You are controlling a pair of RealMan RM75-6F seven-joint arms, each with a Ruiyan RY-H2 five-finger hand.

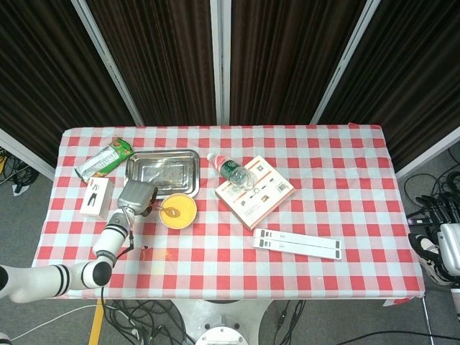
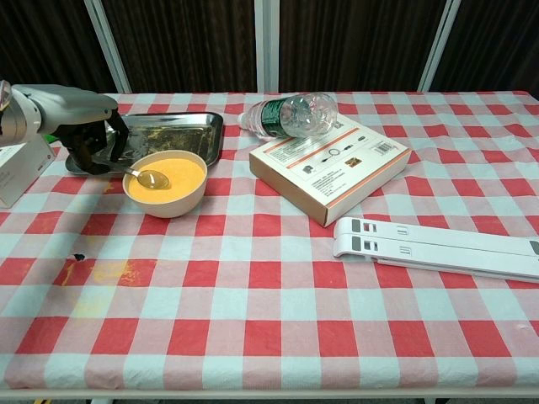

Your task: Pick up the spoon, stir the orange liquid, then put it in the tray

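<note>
On the left part of the checked table (image 2: 278,278) sits a pale bowl (image 2: 166,198) of orange liquid (image 2: 178,175) — the spoon (image 2: 150,177) lies with its scoop in the liquid, near the bowl's left rim, and its handle runs up and left over that rim. The left hand (image 2: 88,145) has its dark fingers (image 2: 99,151) curled down over the end of that handle and holds the spoon; its grey back shows in the head view (image 1: 135,198), just left of the bowl (image 1: 177,210).

Just behind the bowl stands a steel tray (image 2: 179,133), shallow and rectangular. Its floor carries only dull smears, with no object lying in it, and the hand hangs in front of its left end. From overhead the tray (image 1: 162,172) sits above the bowl, the two nearly touching.

Right of the tray a clear bottle (image 2: 290,114) with a green label lies on its side, its body resting on the far corner of a flat orange-edged box (image 2: 330,167); whether it holds anything cannot be told. Nearer and further right lies a long white stand (image 2: 438,247), folded flat.

A white carton (image 1: 95,197) stands left of the hand, and a green snack packet (image 1: 103,162) lies behind it at the table's far left. Orange spill (image 2: 101,273) stains the cloth in front of the bowl.

The right hand (image 1: 447,249) shows only as a pale shape off the table's right edge — its fingers cannot be made out.
</note>
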